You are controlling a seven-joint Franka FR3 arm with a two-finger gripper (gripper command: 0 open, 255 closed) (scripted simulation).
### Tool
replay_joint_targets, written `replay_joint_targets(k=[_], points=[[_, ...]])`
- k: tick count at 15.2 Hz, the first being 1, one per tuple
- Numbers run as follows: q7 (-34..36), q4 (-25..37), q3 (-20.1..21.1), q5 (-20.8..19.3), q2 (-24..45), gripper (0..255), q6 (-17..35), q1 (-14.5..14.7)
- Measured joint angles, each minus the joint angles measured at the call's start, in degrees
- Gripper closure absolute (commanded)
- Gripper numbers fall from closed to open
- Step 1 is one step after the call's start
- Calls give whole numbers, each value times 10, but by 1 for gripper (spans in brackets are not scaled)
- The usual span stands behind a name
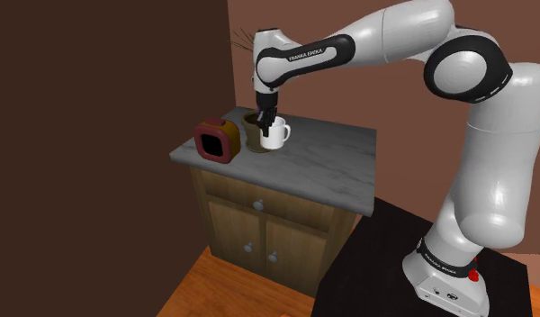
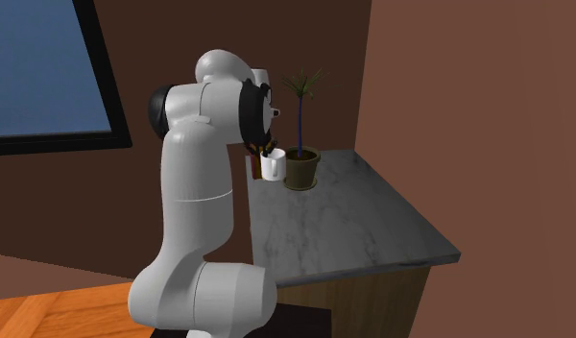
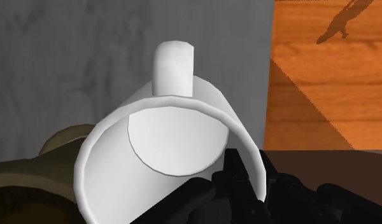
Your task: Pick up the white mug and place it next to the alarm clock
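Grey marble countertop (image 1: 324, 160) on wooden cabinet (image 1: 250, 221). Gripper (image 1: 266, 121) clamped on white mug (image 1: 275, 136) at the rim, handle on far side from fingers. Mug just beside brown plant pot (image 2: 301, 171), near red alarm clock (image 1: 215, 139). Brown wall (image 1: 324, 101) behind.

The white mug (image 1: 275, 136) (handle turned away from the clock) is upright, rim pinched by the jaws, near the red, black-faced alarm clock (image 1: 214, 140) at the table's (image 1: 322, 167) corner.

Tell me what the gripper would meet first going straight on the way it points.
The gripper, clasping the white mug by its rim, points down: first the mug itself, then likely the grey countertop beneath, gap unclear.
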Motion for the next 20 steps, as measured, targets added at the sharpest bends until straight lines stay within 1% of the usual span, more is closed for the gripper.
replay_joint_targets(k=[7,16,20], points=[[0,-42,0,1,11,255,53,0],[-1,-80,0,2,32,255,113,-1],[-1,-86,1,2,42,255,128,-1]])
